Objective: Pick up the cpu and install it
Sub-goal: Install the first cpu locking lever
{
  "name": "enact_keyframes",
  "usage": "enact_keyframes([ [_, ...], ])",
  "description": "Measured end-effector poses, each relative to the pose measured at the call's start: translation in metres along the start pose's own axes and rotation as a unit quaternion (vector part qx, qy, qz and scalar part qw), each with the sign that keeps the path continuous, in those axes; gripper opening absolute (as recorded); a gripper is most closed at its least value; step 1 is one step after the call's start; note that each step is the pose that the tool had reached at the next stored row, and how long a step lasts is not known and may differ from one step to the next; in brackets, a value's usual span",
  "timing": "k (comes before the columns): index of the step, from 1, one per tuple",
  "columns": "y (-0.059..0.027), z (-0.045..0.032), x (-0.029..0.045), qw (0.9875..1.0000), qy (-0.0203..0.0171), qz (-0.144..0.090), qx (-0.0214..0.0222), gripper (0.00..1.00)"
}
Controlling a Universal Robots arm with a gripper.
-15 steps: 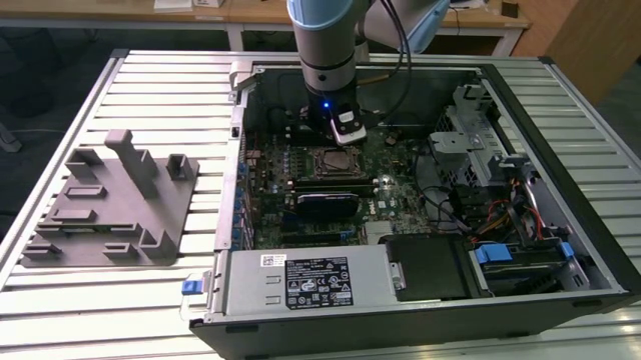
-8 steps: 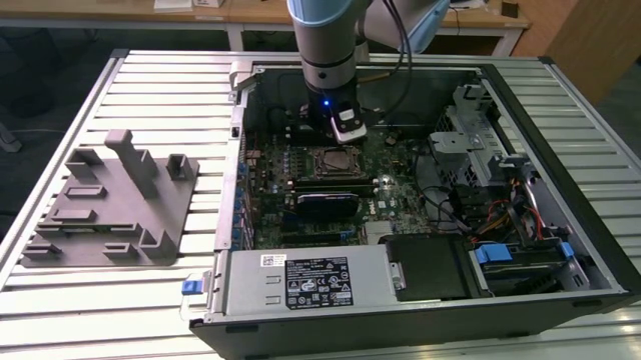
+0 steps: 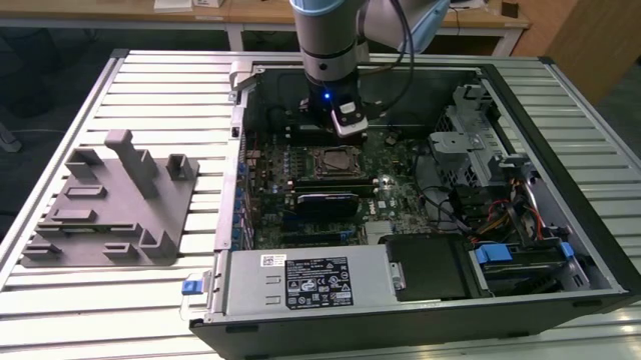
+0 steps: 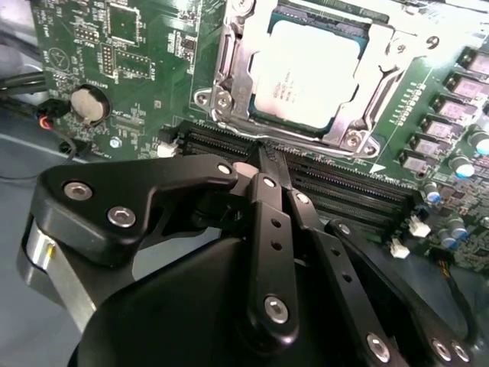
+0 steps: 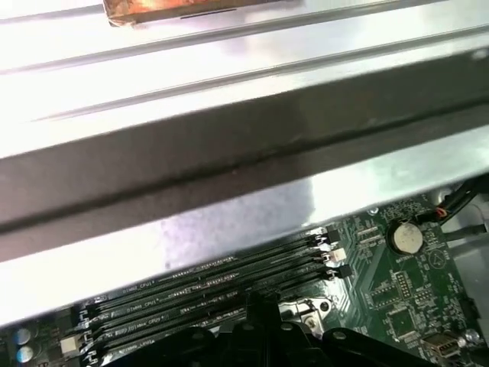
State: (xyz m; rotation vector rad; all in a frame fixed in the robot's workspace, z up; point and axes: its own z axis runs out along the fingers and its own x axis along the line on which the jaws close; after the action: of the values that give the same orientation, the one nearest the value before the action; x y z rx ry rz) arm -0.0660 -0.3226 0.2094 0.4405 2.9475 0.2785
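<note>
Nearest the lens in the second wrist view, your gripper [image 4: 263, 162] had its two black fingers brought together tip to tip, with nothing caught between them. The tips hung over the row of memory slots [image 4: 344, 191], whose long black channels ran crosswise just past them.

Just beyond those slots lay the cpu [image 4: 306, 73]. It sat flat, silver face up, inside the metal frame of the socket [image 4: 229, 84]. It was not in your fingers. From the claw it lay straight ahead, past the slots and a little to one side of the fingertip line, near but apart from it. The chip was square, so it had no long axis to speak of. Its nearest edge ran roughly parallel to the slots. I judged it to be seated, though you could not tell from these pictures whether the frame was latched.

Off to the side on the green board [image 4: 145, 46] sat a round coin battery [image 4: 89, 103].

In the exterior view, your arm [image 3: 329, 67] stood upright inside the open computer case [image 3: 561, 150]. The cpu [image 3: 334, 159] sat just on the camera's side of the wrist. Well apart, on the slatted table [image 3: 150, 82] towards the exterior view's left, lay the grey tray [image 3: 100, 217].
</note>
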Motion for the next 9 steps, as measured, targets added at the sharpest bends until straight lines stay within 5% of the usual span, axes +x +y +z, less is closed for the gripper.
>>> enact_keyframes([
  [9, 0.0004, -0.0022, -0.0005, 1.0, 0.0006, 0.0, 0.0001, 0.11],
])
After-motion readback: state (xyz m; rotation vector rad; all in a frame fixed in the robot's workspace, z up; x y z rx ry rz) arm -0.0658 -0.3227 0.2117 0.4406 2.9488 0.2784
